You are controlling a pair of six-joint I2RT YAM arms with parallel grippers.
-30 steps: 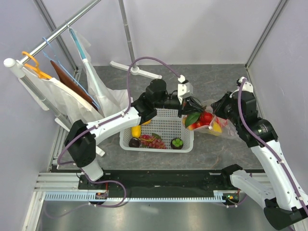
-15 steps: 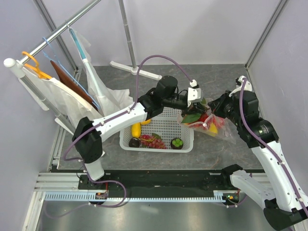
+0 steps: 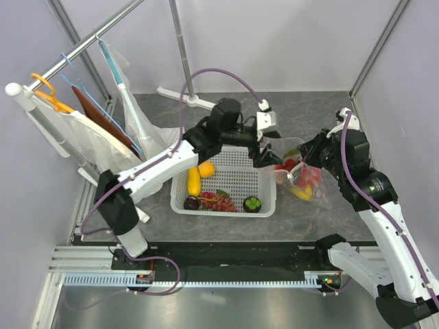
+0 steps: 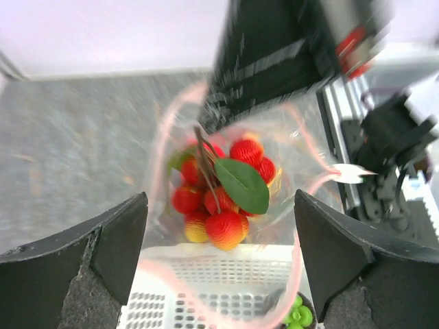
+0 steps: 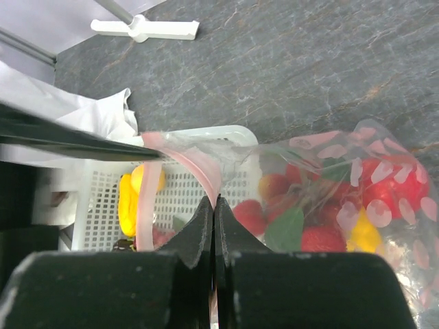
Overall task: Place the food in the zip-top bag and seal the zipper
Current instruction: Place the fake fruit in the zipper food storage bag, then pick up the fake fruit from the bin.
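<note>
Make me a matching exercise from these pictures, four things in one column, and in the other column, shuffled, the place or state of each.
Column one
1. right gripper
2. left gripper
3. yellow mango
4. red-yellow small fruits

Column two
A. open, facing the bag's mouth
B. lying in the white mesh basket
C. shut on the pink zipper
D. inside the zip-top bag

Pairs: 1-C, 2-A, 3-B, 4-D
</note>
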